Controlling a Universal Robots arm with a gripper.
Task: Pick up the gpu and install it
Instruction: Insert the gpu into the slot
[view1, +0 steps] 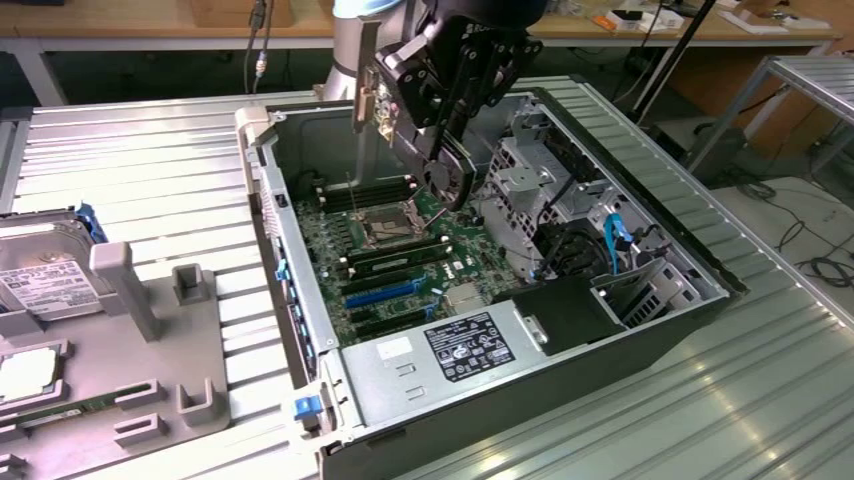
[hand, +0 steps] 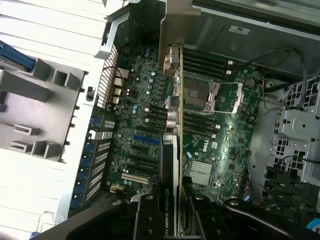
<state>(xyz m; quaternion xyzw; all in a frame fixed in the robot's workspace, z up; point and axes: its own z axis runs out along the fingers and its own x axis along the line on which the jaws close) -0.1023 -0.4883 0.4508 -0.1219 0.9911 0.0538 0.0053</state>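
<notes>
gripping the gpu (hand: 169, 162) edge-on, jaws hang above the motherboard (hand: 222, 142).

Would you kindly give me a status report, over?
Claw shut on gpu. Gpu held over motherboard, not seated. Nothing in the way.

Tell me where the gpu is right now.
The gpu is gripped on edge in the claw, hanging over the motherboard of the open computer case, near the CPU socket, at the exterior view's centre.
</notes>
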